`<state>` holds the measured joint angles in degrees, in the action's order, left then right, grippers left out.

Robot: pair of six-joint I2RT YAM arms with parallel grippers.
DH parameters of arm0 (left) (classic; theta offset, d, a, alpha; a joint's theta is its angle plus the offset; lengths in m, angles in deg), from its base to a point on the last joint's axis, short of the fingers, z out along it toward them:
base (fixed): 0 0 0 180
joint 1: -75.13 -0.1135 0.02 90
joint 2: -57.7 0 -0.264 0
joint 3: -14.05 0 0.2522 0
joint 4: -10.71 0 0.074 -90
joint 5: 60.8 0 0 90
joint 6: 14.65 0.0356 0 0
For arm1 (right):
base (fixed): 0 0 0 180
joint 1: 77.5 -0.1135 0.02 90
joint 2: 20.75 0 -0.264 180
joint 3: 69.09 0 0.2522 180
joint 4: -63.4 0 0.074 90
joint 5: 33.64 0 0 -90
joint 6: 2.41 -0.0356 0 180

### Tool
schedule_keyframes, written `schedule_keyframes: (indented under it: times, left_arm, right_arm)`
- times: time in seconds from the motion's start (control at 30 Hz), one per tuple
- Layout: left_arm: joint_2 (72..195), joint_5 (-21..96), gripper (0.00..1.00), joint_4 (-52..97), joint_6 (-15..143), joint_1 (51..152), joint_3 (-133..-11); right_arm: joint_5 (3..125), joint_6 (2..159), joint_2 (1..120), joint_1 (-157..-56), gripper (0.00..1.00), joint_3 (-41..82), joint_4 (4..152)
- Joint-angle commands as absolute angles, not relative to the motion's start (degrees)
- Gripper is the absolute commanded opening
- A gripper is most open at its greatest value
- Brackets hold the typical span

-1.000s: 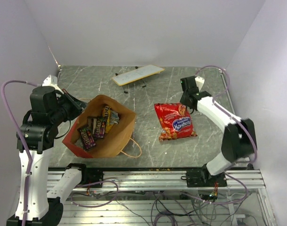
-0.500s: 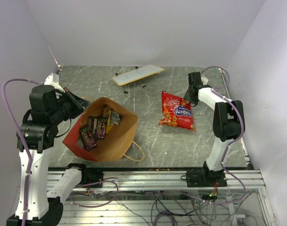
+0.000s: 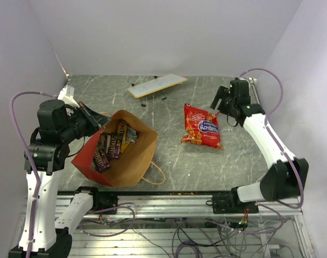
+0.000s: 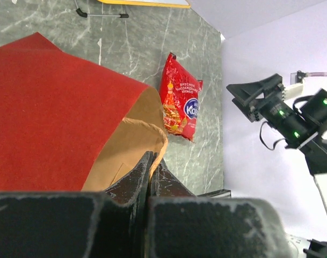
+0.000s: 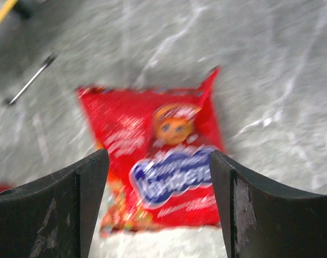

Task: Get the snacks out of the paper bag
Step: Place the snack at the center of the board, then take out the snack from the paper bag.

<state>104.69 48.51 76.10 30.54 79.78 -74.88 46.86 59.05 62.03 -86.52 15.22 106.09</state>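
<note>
Left gripper (image 4: 150,161): clenched on the handle of the paper bag (image 3: 132,156), holding it open.
Right gripper (image 5: 159,158): released, hovering over the chip bag (image 3: 202,133) on the table (image 3: 233,161).
Candy packets (image 3: 110,144): inside the paper bag, well to your free gripper's left; reach across.

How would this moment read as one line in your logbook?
left gripper: shut on paper bag handle | right gripper: open, apart from chip bag | chip bag: on table | candy packets: inside paper bag

Even, soft light fills the scene; shadows on the worktop (image 3: 195,166) are faint. The right wrist view is blurred, smearing the chip bag (image 5: 152,161).
</note>
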Motion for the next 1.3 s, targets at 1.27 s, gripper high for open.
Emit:
schedule_keyframes:
  times: [1.27]
  left_arm:
    - [105.9, 52.8, 0.07, 73.2, 27.2, 79.9, -75.3]
  right_arm:
    - [21.0, 71.8, 78.9, -150.3, 0.62, 15.6, 70.5]
